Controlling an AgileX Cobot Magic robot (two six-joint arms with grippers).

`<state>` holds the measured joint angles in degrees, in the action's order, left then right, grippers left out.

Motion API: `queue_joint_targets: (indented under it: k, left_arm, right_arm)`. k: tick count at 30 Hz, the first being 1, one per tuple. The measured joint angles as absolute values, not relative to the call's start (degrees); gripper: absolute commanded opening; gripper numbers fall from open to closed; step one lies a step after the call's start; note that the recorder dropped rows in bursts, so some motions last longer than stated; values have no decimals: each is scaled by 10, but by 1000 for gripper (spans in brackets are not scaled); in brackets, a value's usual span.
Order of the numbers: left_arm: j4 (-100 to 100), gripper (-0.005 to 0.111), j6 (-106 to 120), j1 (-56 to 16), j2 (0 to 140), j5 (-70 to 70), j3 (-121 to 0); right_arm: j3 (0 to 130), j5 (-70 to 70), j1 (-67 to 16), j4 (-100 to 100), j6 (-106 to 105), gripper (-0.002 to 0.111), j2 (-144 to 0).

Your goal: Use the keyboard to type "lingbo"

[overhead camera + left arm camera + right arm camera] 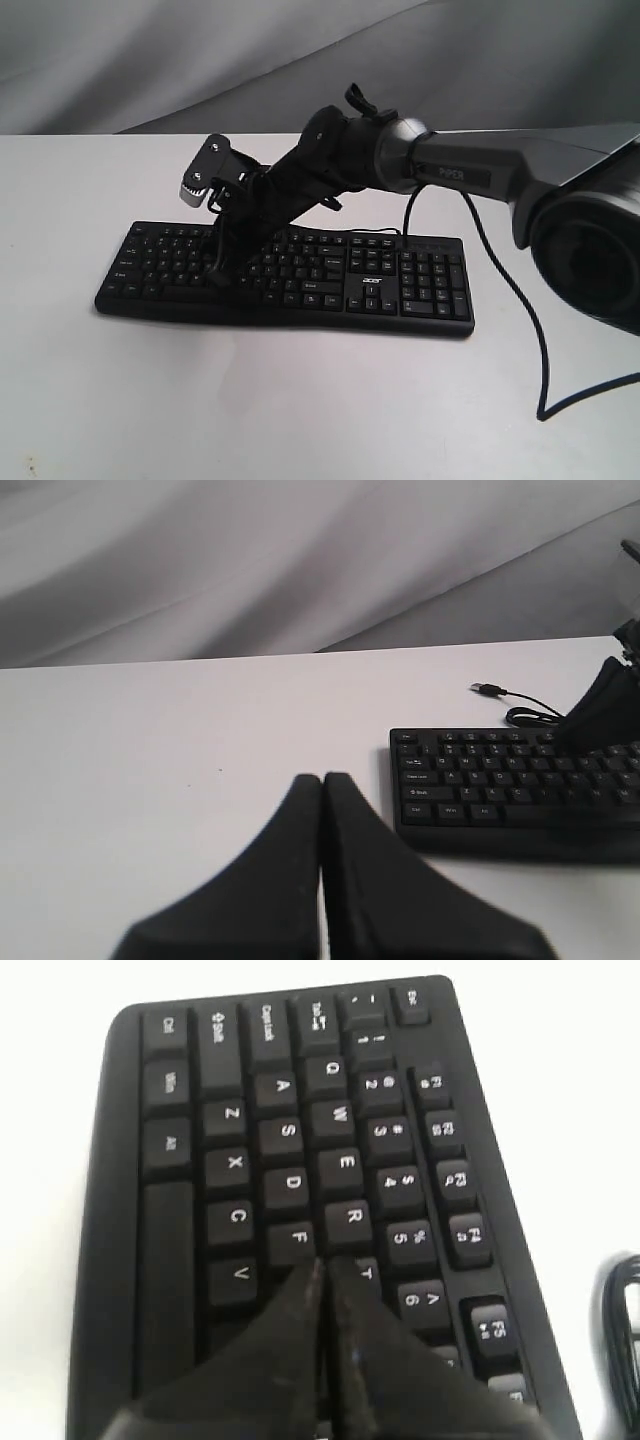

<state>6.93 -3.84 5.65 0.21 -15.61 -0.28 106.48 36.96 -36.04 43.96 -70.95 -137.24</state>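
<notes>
The keyboard [400, 285] lies flat on the white table [300, 410], about in the middle of the exterior view, with the number pad at its right end. The right arm [460, 170] comes in from the right and stretches over the keyboard to its left half. The right gripper [322, 1268] points down at the letter keys. Its 2 black fingers are pressed together with no gap and hold nothing. In the right wrist view the tips are at the place where the keys F, R and T meet. Whether they press a key or only stand just above it, I cannot tell.

The left gripper [322, 780] also has its 2 fingers closed against each other, with nothing between them. It is over the bare table, near the keyboard end where Ctrl and Shift are, but apart from it. The thin black cable [525, 708] lies on the table behind the keyboard, and its USB plug [487, 689] rests on the table too.
</notes>
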Motion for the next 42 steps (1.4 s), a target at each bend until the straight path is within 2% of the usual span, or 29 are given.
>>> queue_joint_targets:
  k: [6, 42]
  left_arm:
    - [69, 1, -38, 57, 2, -156, -3]
    - [69, 1, -38, 57, 2, -156, -3]
  right_arm:
    - [1104, 387, -365, 440, -704, 0, -1403]
    - [1110, 413, -367, 429, -687, 0, -1414]
